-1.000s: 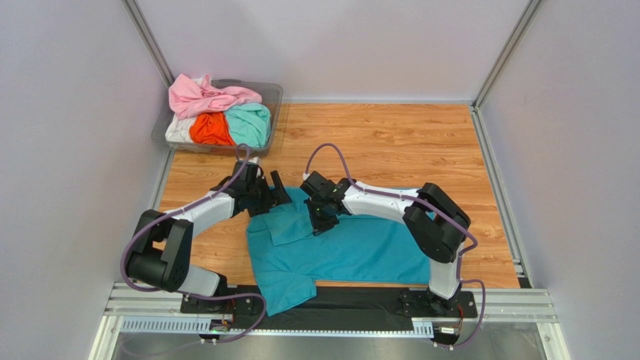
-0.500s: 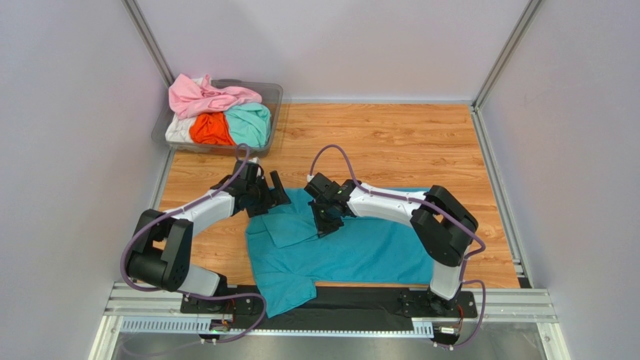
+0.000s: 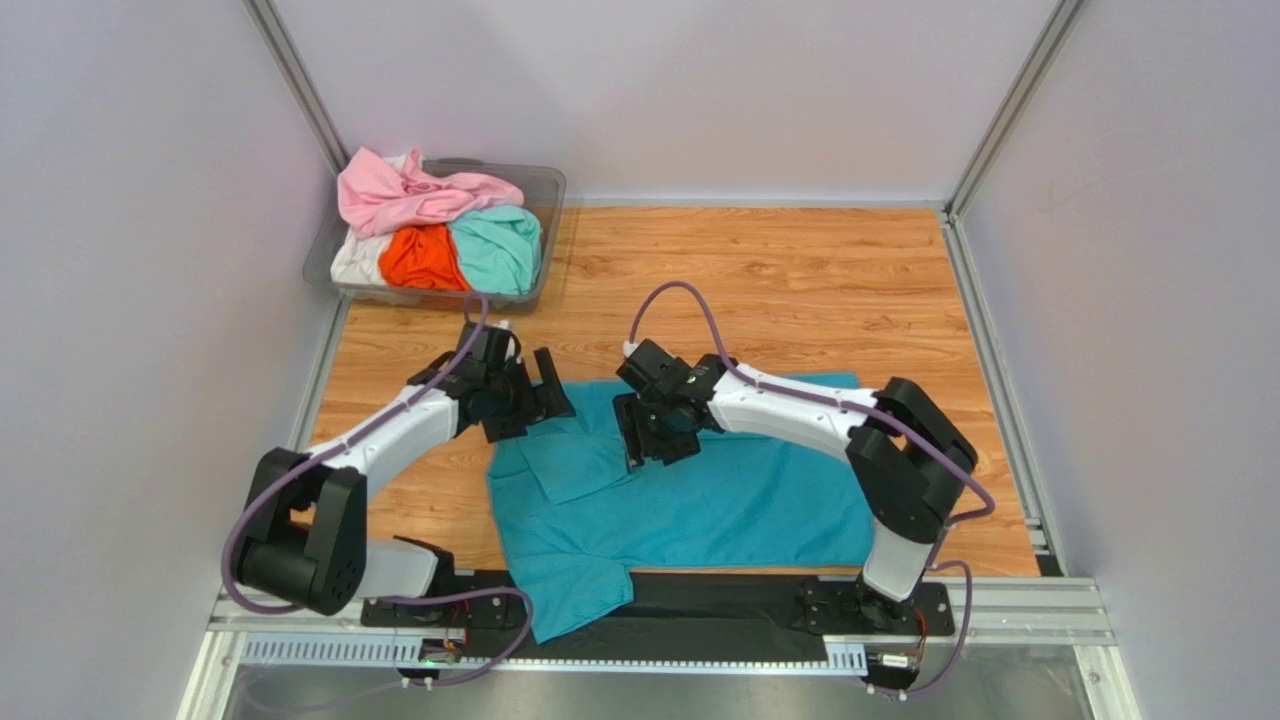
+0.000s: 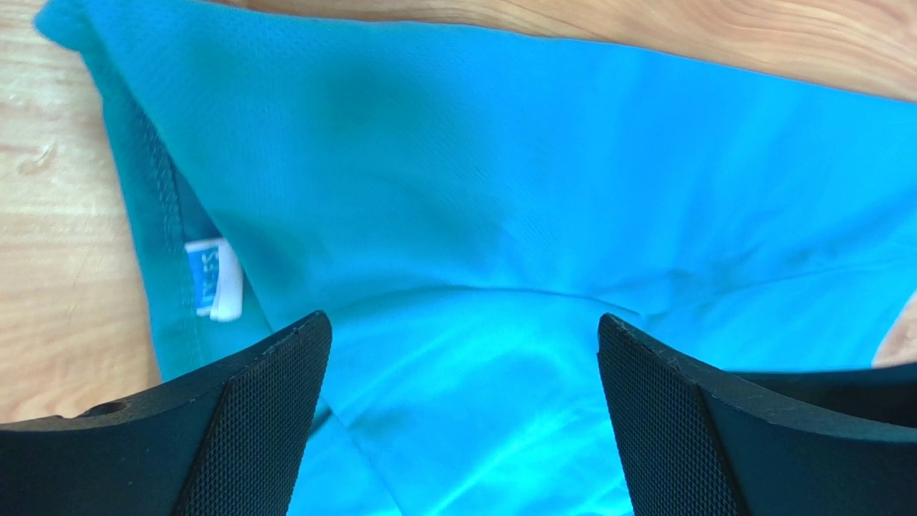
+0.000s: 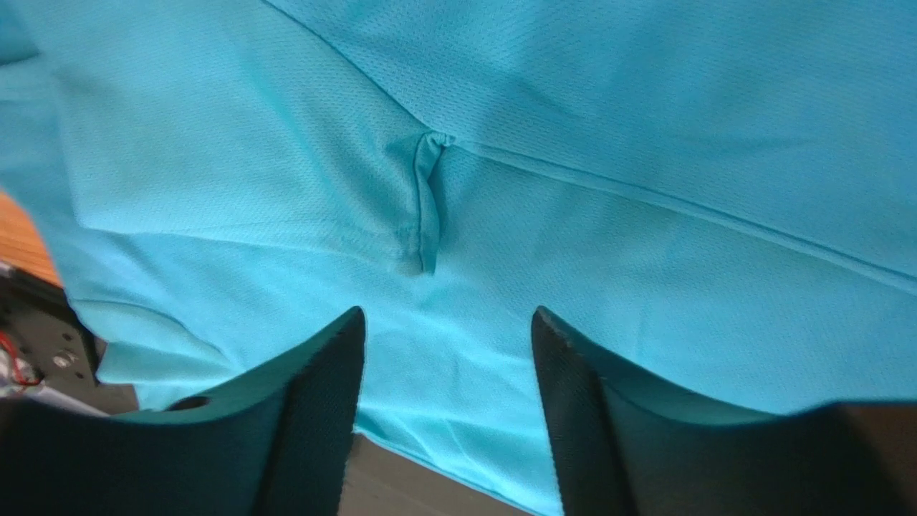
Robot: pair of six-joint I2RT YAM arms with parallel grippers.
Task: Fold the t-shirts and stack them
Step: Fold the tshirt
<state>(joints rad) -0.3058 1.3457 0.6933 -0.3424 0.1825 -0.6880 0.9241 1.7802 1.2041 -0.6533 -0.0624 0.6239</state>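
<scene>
Teal t-shirt (image 3: 721, 503), heaped tub (image 3: 550, 207) beyond

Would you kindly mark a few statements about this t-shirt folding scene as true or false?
1. The teal t-shirt lies spread on the wooden table. True.
2. The right gripper is pinching the teal fabric. False: its fingers stand apart, nothing between them.
3. The left gripper is open. True.
4. The clear tub holds only a pink shirt. False: an orange shirt, mint shirt and white shirt lie there too.
5. The tub stands at the far right corner. False: far left.
</scene>
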